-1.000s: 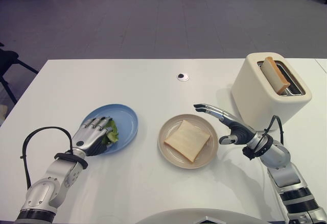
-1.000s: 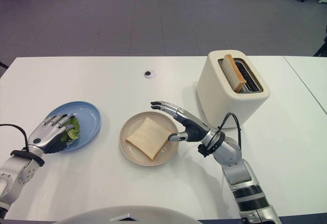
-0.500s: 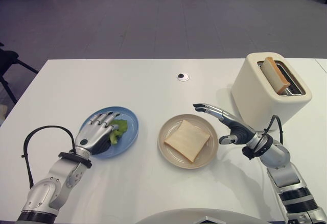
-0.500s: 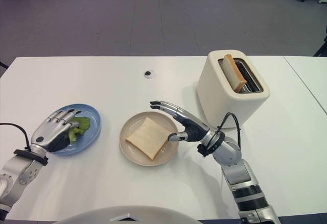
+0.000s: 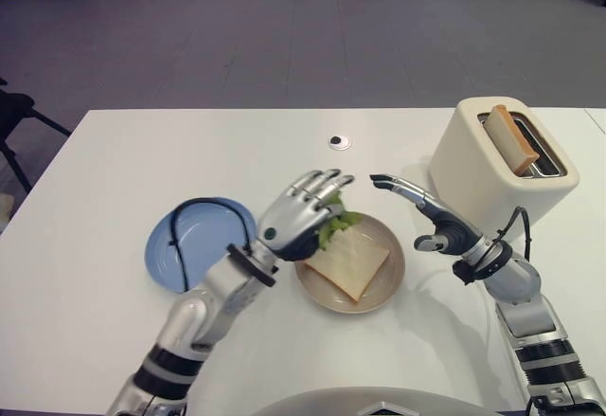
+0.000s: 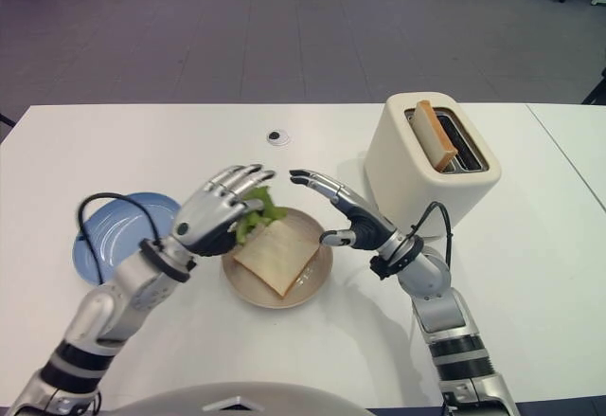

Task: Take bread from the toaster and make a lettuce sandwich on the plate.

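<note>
A slice of bread (image 5: 348, 261) lies on the beige plate (image 5: 388, 283) in the middle of the table. My left hand (image 5: 301, 213) hovers over the plate's left rim, loosely holding a green lettuce leaf (image 5: 335, 226) that hangs over the slice's near-left corner. My right hand (image 5: 428, 222) is open just right of the plate, fingers stretched toward the left hand. The cream toaster (image 5: 488, 181) stands at the right with a second bread slice (image 5: 512, 138) sticking out of its slot.
A blue plate (image 5: 194, 242) sits left of the beige plate, partly behind my left arm and its black cable. A small round black-and-white grommet (image 5: 339, 141) lies in the table top farther back. The table's right edge runs just past the toaster.
My left hand lifted the lettuce off the blue plate and carried it right to the beige plate. My right hand rose slightly and shifted right.
</note>
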Controlling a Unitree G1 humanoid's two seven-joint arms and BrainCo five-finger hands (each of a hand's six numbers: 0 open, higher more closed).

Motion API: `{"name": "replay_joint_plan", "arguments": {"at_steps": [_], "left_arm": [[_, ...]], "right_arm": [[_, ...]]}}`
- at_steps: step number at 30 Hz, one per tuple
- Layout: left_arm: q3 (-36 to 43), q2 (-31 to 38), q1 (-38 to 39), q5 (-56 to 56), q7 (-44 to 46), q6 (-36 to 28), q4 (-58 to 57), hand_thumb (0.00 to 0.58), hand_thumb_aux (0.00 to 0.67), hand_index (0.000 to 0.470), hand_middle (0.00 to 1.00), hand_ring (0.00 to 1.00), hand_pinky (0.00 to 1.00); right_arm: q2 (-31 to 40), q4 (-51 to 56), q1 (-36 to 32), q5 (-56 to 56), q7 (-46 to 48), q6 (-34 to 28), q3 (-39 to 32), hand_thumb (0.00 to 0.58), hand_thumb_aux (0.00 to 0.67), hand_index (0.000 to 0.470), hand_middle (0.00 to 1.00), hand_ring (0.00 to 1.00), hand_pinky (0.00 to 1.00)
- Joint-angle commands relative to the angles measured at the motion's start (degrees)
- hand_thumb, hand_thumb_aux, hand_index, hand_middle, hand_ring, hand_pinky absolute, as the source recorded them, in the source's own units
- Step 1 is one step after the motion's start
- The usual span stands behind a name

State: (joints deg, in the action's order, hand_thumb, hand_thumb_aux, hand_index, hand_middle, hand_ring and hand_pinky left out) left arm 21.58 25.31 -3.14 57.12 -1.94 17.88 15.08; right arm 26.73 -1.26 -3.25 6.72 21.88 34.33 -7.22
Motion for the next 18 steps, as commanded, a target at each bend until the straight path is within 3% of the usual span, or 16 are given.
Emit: {"name": "replay_joint_plan", "arguments": {"at_steps": [1, 8, 9, 10, 11, 12, 14, 16, 18], "left_arm": [[5.0, -1.2, -0.6, 1.4, -0.5, 1.6, -9.4, 0.580, 0.670, 0.470, 0.00, 0.00, 0.00], [7.8, -1.9, 0.1, -0.9, -1.3, 3.3, -14.4, 0.580, 0.670, 0.470, 0.00, 0.00, 0.00], [7.5, -1.7, 0.3, -1.8, -1.2, 3.4, -14.4, 0.570, 0.583, 0.409, 0.00, 0.00, 0.00], [7.0, -1.8, 0.7, -2.9, -1.1, 3.6, -14.1, 0.506, 0.431, 0.302, 0.00, 0.00, 0.00], [6.6, -1.7, 1.0, -3.9, -0.9, 3.8, -13.6, 0.445, 0.347, 0.243, 0.00, 0.00, 0.00], [6.4, -1.5, 1.1, -4.3, -1.0, 3.8, -13.1, 0.261, 0.173, 0.122, 0.00, 0.00, 0.00], [5.8, -1.0, 1.4, -4.5, -1.1, 3.7, -11.8, 0.152, 0.095, 0.066, 0.00, 0.00, 0.00], [5.0, -0.3, 1.6, -4.3, -1.2, 3.5, -10.4, 0.148, 0.092, 0.065, 0.00, 0.00, 0.00], [3.8, 0.0, 2.2, -6.4, -0.7, 3.9, -8.9, 0.291, 0.197, 0.138, 0.00, 0.00, 0.00]], "right_arm": [[-0.3, 1.6, -0.7, 0.1, -0.6, 0.3, 0.9, 0.000, 0.000, 0.000, 0.00, 0.00, 0.00], [-0.6, 2.1, -0.8, 0.4, -0.7, 0.7, 0.6, 0.000, 0.000, 0.000, 0.00, 0.00, 0.00], [-0.6, 2.1, -0.8, 0.5, -0.6, 0.6, 0.6, 0.000, 0.000, 0.000, 0.00, 0.00, 0.00], [-0.6, 2.1, -0.7, 0.5, -0.5, 0.7, 0.5, 0.000, 0.000, 0.000, 0.00, 0.00, 0.00], [-0.6, 2.1, -0.7, 0.6, -0.4, 0.7, 0.5, 0.000, 0.000, 0.000, 0.00, 0.00, 0.00], [-0.6, 2.1, -0.7, 0.7, -0.4, 0.7, 0.4, 0.000, 0.000, 0.000, 0.00, 0.00, 0.00], [-0.6, 2.2, -0.8, 0.8, -0.3, 0.8, 0.3, 0.000, 0.000, 0.000, 0.00, 0.00, 0.00], [-0.6, 2.4, -0.9, 0.8, -0.2, 0.9, 0.3, 0.000, 0.000, 0.000, 0.00, 0.00, 0.00], [-0.6, 2.5, -1.1, 0.8, -0.2, 0.9, 0.3, 0.000, 0.000, 0.000, 0.00, 0.00, 0.00]]}}
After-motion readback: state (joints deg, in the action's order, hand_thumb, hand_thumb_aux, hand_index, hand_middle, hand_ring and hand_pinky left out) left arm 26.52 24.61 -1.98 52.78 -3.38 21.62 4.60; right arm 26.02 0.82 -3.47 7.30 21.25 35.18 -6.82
